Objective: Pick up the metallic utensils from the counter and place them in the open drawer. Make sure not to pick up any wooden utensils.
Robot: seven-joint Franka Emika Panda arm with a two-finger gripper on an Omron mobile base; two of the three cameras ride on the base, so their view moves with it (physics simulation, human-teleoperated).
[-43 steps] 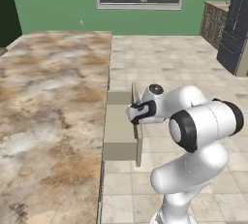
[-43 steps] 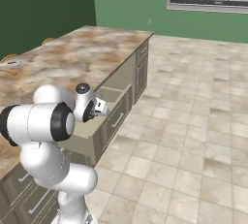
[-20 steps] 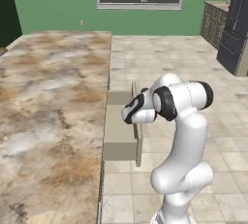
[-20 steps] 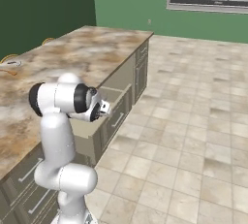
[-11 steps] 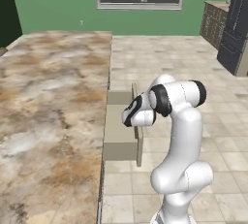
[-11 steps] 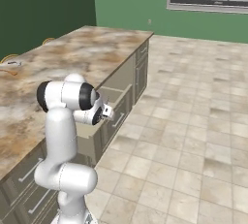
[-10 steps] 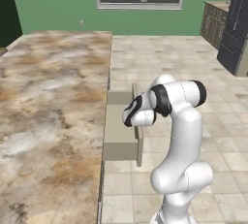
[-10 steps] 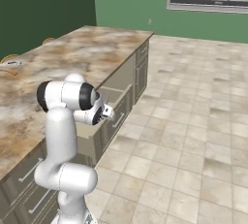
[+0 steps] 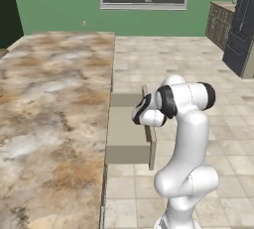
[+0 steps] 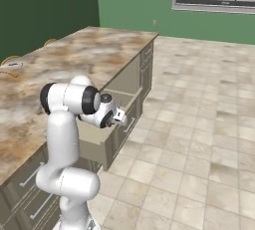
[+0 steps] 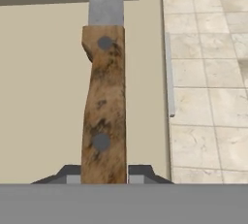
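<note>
A: Over the open drawer (image 9: 126, 134), what is the arm doing?

B: Gripper (image 9: 140, 115) sits above the drawer's right side, close to its front panel, with the arm bent over from the floor side. Seen from the right base camera, the gripper (image 10: 118, 116) hangs just above the drawer (image 10: 94, 143) near its front panel.

A: State of the pincer?

B: Pinching the knife (image 11: 103, 97). In the hand camera the two fingertips press against either side of the brown, mottled handle near its butt end. Two grey rivets show on the handle; the grey blade runs away from the hand toward a side wall of the drawer.

A: Where is the knife relative to the drawer?

B: Above the beige drawer floor (image 11: 43, 87), lying roughly parallel to the front panel. I cannot tell whether it touches the floor. Right of the knife is the drawer's front edge with its slim pale handle bar (image 11: 168, 75), and past that the tiled floor (image 11: 208, 72).

A: And the counter?

B: Left of the drawer, the marbled counter (image 9: 49, 104) runs toward the green wall. From the right base camera, small objects lie on the counter (image 10: 74, 62) well left of the drawer, at the picture's left edge, too small to identify.
</note>
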